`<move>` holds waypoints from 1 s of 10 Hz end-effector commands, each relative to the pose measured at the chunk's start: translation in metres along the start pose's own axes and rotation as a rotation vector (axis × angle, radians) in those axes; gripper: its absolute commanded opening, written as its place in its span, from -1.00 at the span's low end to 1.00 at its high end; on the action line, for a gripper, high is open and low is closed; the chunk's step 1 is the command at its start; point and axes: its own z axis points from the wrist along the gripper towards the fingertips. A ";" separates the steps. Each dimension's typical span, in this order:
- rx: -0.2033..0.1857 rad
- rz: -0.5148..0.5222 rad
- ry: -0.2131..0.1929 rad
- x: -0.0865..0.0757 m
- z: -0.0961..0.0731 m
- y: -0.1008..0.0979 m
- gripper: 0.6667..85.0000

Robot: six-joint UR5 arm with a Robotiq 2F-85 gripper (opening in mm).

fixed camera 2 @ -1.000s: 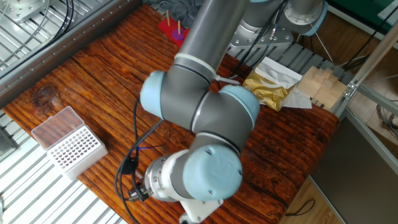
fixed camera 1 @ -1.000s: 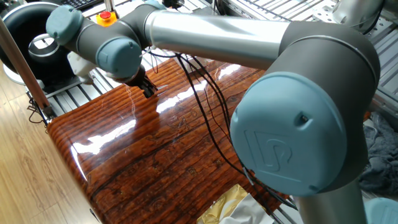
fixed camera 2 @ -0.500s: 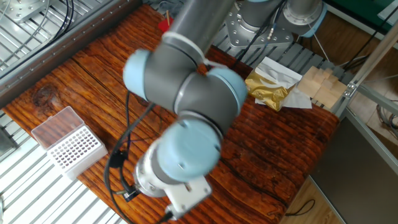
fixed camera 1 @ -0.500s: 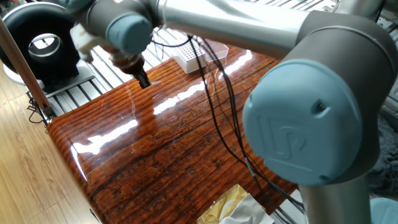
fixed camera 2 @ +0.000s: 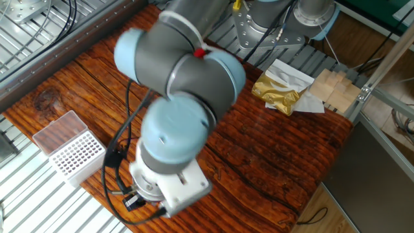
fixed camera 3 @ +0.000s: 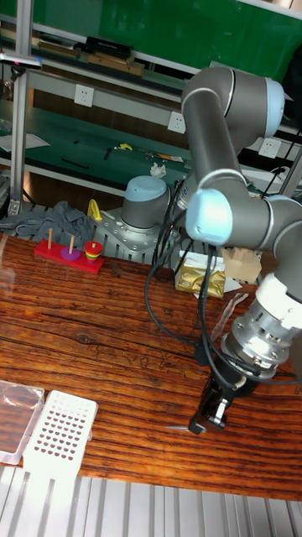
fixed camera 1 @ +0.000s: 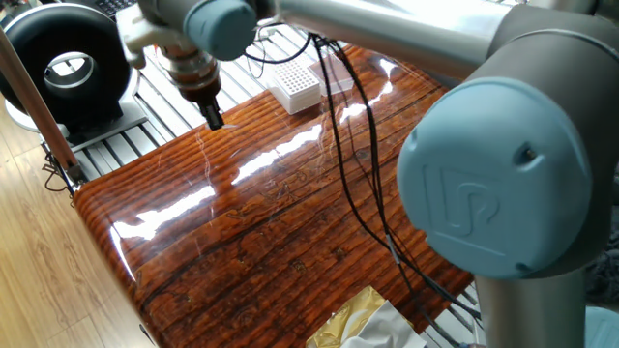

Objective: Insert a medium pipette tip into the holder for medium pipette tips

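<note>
The holder for medium pipette tips (fixed camera 1: 298,85) is a white block with a grid of holes, at the table's edge; it also shows as holder (fixed camera 2: 76,153) and holder (fixed camera 3: 57,428). My gripper (fixed camera 3: 200,404) hangs just above the wood, to the right of the holder and well apart from it. Its black fingers (fixed camera 1: 213,118) are close together. In the tall view a thin pale sliver, the medium pipette tip (fixed camera 3: 178,405), sticks out sideways from the fingertips. In the other fixed view the gripper (fixed camera 2: 132,201) is mostly hidden under the wrist.
A clear lid (fixed camera 2: 58,129) lies beside the holder. A gold foil bag (fixed camera 2: 281,94) and wooden blocks (fixed camera 2: 333,87) sit at the far side. A red peg toy (fixed camera 3: 71,252) stands at the back. A black round device (fixed camera 1: 63,72) sits off the table.
The arm swung and the wrist turned. The gripper rose off the wood and shifted toward the table's edge, uncovering the holder in one fixed view.
</note>
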 end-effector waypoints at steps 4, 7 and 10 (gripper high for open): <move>-0.019 0.142 -0.150 -0.025 -0.014 -0.005 -0.99; -0.022 0.175 -0.163 -0.017 -0.023 -0.008 -0.99; -0.037 0.217 -0.194 -0.013 -0.031 -0.009 -0.99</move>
